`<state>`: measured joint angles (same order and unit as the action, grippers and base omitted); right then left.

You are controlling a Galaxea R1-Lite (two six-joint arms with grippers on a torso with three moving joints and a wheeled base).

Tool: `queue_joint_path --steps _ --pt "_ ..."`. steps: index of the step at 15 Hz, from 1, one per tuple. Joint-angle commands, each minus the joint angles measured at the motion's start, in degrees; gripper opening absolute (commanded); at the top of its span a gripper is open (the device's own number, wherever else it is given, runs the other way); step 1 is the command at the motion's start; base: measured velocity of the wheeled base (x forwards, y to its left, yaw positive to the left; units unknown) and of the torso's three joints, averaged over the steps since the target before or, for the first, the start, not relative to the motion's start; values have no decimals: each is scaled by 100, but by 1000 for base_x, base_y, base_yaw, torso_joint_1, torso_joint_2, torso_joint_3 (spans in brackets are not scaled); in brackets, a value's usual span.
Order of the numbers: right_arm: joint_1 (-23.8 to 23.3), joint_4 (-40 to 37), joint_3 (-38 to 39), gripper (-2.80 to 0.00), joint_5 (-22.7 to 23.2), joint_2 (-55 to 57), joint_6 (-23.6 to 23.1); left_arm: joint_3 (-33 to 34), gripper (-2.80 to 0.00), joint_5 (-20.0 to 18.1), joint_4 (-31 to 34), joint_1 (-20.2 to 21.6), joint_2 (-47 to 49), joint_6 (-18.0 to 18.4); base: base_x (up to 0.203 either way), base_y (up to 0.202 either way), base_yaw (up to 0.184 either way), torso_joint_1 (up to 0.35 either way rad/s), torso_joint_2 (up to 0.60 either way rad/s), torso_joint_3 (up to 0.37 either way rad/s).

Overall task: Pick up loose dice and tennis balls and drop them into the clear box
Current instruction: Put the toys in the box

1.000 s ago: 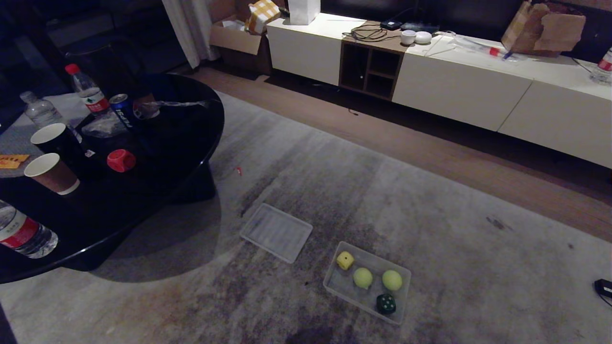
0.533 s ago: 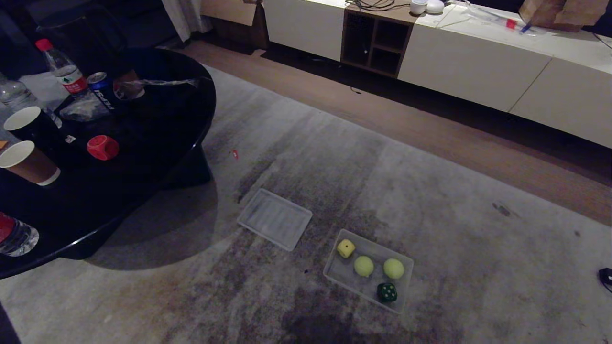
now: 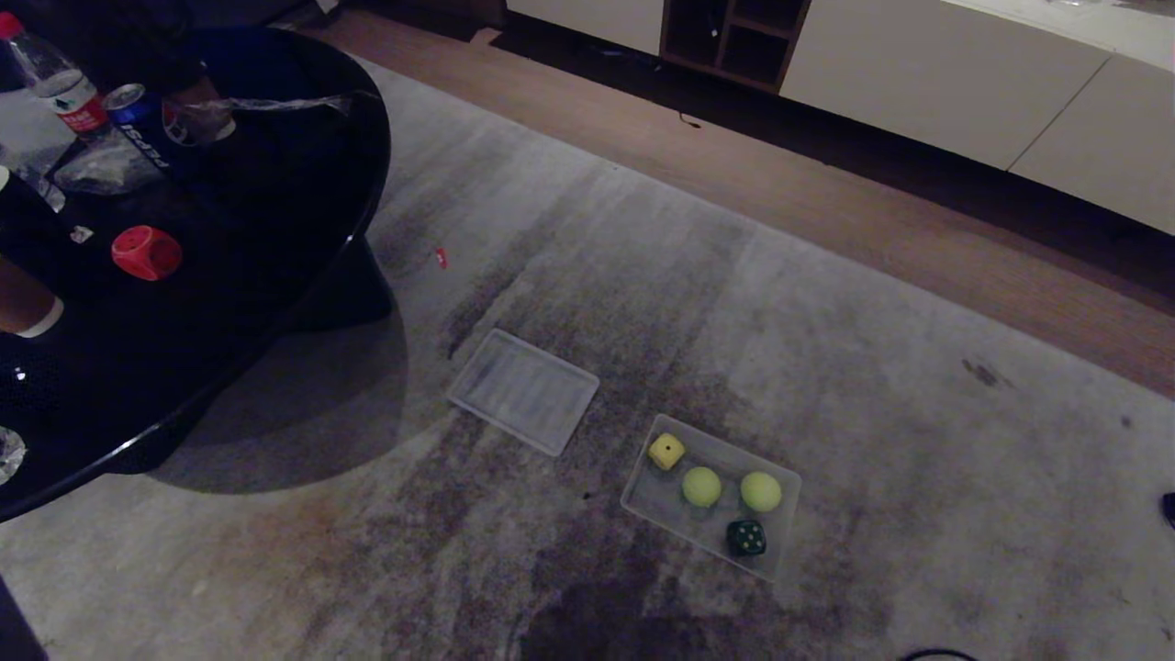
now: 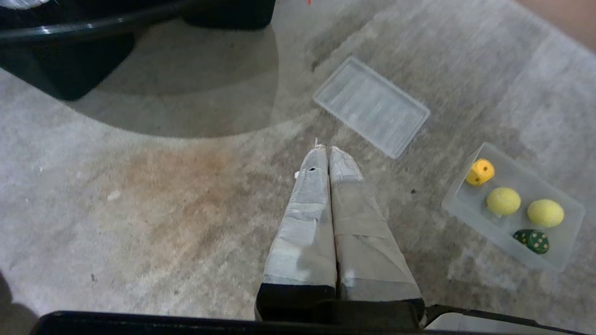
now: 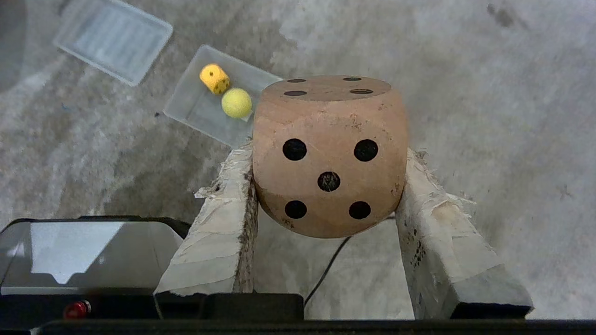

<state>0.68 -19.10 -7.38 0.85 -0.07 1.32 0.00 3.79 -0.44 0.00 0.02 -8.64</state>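
While a red die (image 3: 146, 252) is sitting on the counter (image 3: 275, 275), my left tool (image 4: 328, 151) is hanging clenched and empty; the box (image 3: 711, 496) is lying on the rug, and my right tool (image 5: 326, 186) is grasping a beige die (image 5: 328, 153).

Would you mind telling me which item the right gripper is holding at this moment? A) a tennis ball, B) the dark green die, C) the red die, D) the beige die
D: in the right wrist view the right gripper has the beige die clamped between its taped fingers, five dark pips facing the camera, above the carpet.
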Motion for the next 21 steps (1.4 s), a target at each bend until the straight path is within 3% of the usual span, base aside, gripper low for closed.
queue_joint_path --steps 1,21 --pt "2 -15 -1 -280 3 7 0 0 -280 8 0 0 6 -6 0 0 0 -2 10 -200" --pt "2 -15 -1 -280 3 7 0 0 -280 8 -2 0 6 -6 0 0 0 1 3 -196"
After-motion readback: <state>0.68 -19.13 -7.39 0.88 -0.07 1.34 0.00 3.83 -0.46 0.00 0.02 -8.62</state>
